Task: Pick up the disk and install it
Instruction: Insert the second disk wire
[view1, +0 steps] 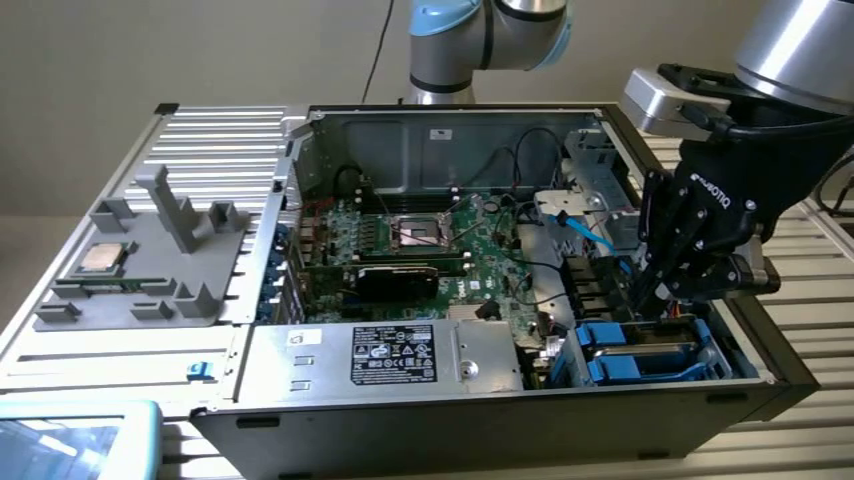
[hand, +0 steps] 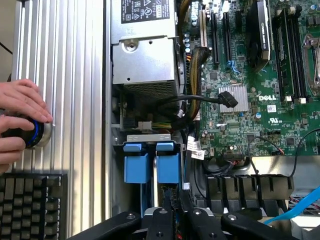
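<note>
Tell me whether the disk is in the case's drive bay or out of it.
In. The disk, in its blue carrier, sits inside the drive bay at the computer case's corner, below the gripper.

My exterior view looked down from in front at the open case (view1: 400, 130). My wrist view faced straight down, close over the blue drive bay (hand: 150, 162). Both showed the motherboard (view1: 441, 250).

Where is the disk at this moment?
The disk sits in the drive bay at the case's front corner, on the exterior view's right, just under the gripper and beside the power supply.
</note>
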